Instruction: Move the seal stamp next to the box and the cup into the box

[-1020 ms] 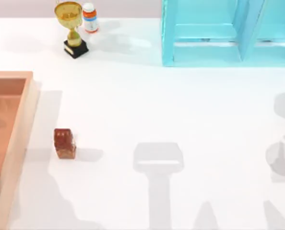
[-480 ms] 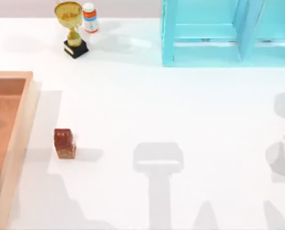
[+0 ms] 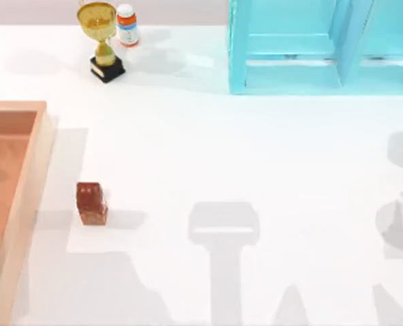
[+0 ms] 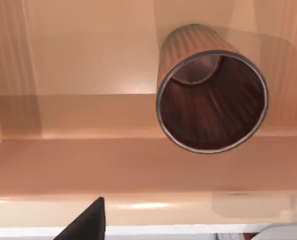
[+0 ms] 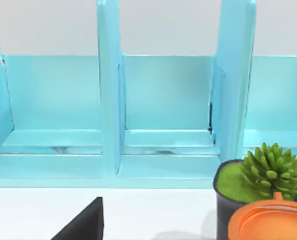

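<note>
Unmoved: seal stamp point(image 3: 91, 203) upright beside box point(image 3: 26, 197); cup point(image 4: 211, 95) inside box, below left wrist; fingers' state indeterminable

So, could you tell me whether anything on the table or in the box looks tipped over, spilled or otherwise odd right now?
Nothing stands out. The seal stamp stands upright on the table beside the box, apart from its wall. The cup sits upright on the box's floor, open mouth up and empty. The trophy and small bottle also stand upright.
</note>
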